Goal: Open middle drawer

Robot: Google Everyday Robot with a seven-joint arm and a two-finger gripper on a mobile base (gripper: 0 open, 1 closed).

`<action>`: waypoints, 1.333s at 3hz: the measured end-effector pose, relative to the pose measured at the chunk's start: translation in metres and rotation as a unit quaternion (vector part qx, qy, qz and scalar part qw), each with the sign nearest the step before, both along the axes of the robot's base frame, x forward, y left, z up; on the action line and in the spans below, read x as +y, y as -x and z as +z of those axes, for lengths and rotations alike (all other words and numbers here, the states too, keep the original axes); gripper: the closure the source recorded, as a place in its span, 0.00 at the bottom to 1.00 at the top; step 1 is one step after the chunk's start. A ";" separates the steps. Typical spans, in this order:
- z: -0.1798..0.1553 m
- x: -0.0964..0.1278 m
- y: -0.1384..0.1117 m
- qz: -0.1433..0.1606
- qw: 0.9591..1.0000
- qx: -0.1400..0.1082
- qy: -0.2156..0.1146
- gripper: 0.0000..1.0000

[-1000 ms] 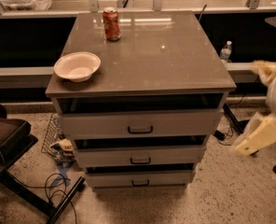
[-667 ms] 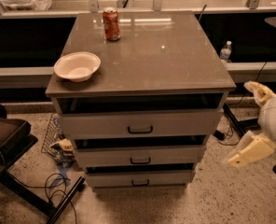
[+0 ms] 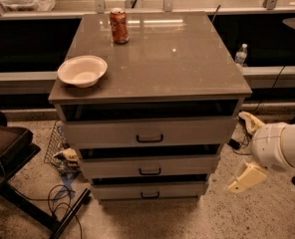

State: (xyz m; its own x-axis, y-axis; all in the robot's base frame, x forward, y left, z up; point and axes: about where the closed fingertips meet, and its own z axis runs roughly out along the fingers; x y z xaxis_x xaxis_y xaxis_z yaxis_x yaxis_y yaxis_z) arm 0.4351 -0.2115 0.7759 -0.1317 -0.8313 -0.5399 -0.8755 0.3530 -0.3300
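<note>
- Grey cabinet point(image 3: 187, 59) fills the scene, three drawer fronts stacked beneath its top.
- Middle drawer point(image 3: 187, 164) sits between the other two, not yet pulled out, its black handle point(image 3: 150, 171) facing forward.
- Gripper point(image 3: 239, 151) hangs low, right of the cabinet and apart from it, jaws spread and empty, likely readied for that handle.
- White bowl point(image 3: 82, 70) and red can point(image 3: 119, 26) rest on top.

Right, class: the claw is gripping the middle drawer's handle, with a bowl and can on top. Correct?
No. In the camera view the claw hangs right of the cabinet, clear of the middle drawer. Bowl and can are on top.
</note>
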 end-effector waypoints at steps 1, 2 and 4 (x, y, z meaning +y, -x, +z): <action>0.000 0.000 0.000 0.000 1.000 0.000 0.000 0.00; -0.034 0.023 -0.021 0.008 1.000 0.014 -0.015 0.00; -0.101 0.020 -0.032 0.058 0.998 0.020 -0.004 0.00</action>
State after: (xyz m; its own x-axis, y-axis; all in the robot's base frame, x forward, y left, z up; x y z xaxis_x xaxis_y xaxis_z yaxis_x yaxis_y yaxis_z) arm 0.4676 -0.1916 0.6753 -0.0566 -0.8378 -0.5431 -0.9228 0.2516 -0.2918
